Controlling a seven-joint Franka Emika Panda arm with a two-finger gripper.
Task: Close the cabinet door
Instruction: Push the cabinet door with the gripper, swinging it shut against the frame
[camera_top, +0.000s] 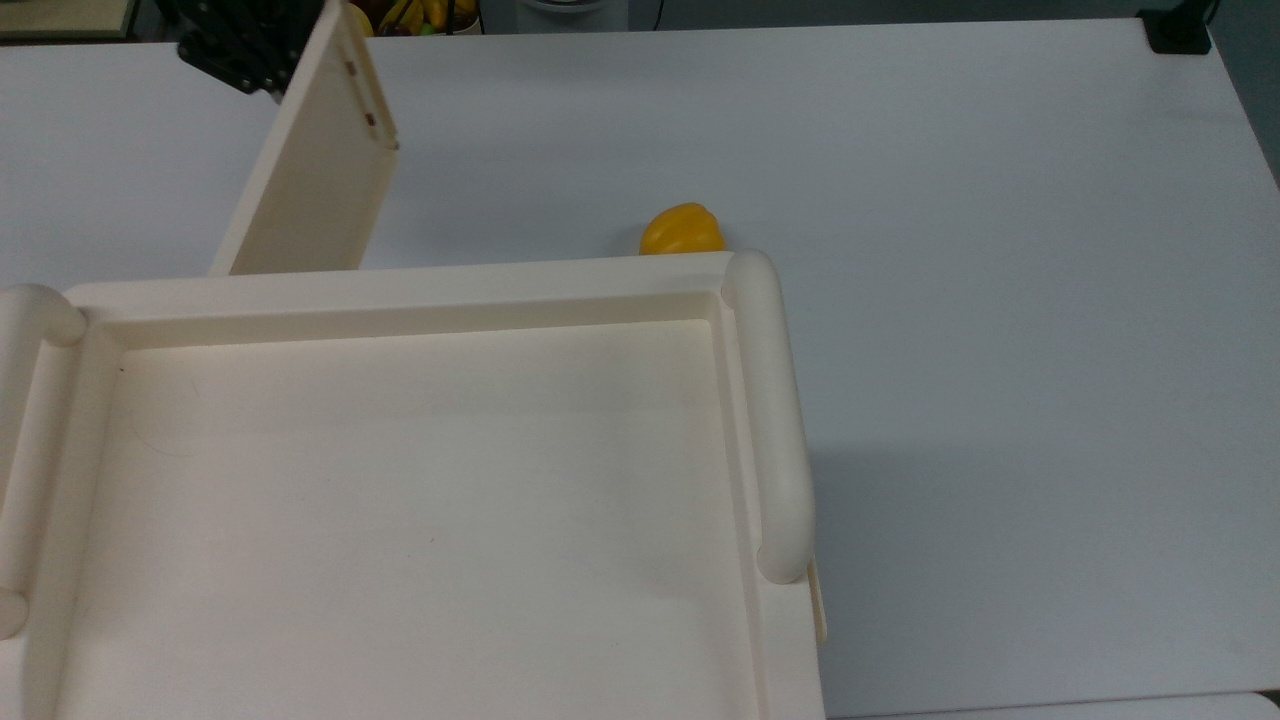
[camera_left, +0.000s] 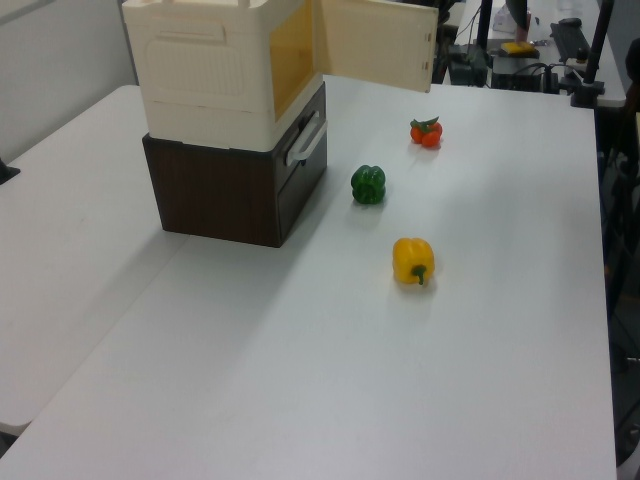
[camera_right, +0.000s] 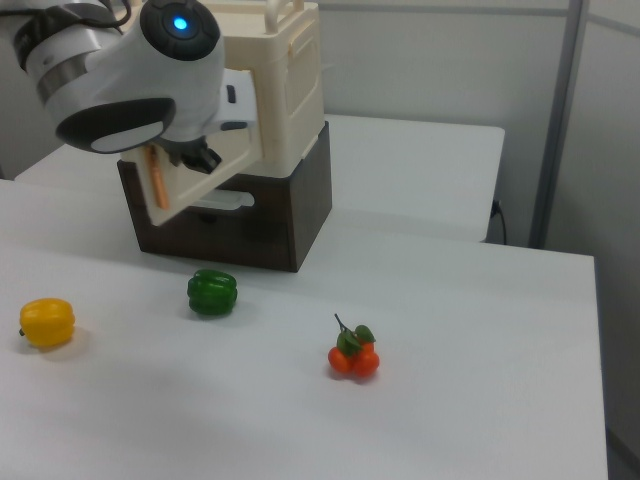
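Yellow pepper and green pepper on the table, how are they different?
The yellow pepper is bright yellow; the green pepper is dark green. In the left view the green pepper lies closer to the cabinet and its dark base, while the yellow pepper lies farther out on the white table. The yellow one looks a little bigger there. Both are bell peppers resting on the table, untouched.
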